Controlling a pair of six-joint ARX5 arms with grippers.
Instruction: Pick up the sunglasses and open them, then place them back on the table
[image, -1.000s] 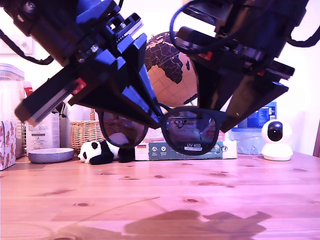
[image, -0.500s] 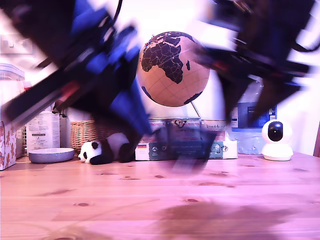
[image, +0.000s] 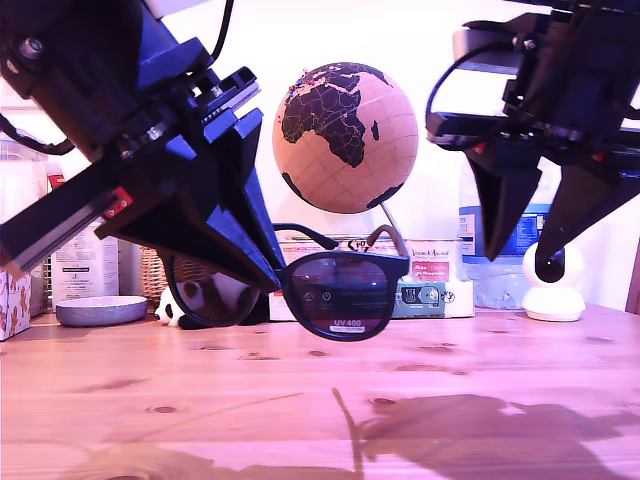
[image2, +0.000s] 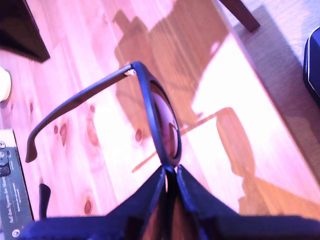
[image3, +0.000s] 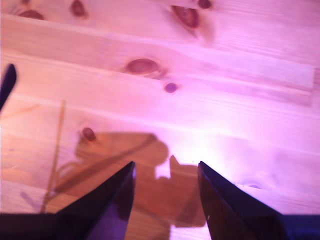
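The black sunglasses (image: 345, 295) hang just above the table (image: 320, 400), lenses facing the exterior camera, a white "UV 400" sticker on one lens. My first gripper (image: 275, 285), blue and black on the exterior view's left, is shut on the frame at the bridge. The first wrist view shows its jaws (image2: 170, 170) pinching the sunglasses (image2: 160, 115), with one temple arm swung out over the table (image2: 90, 75). My second gripper (image: 522, 262) hangs open at the exterior view's right, clear of the sunglasses. Only bare table (image3: 200, 60) lies between its open fingers (image3: 165, 165).
Along the table's back edge stand a globe (image: 345, 135), a toy panda (image: 190, 300), a grey bowl (image: 100, 310), a wicker basket (image: 160, 265), flat boxes (image: 430, 295), a water bottle (image: 520, 230) and a white camera (image: 553, 280).
My second gripper has moved to the exterior view's right. My first gripper has carried the sunglasses lower and leftward; their temple arms now stand out.
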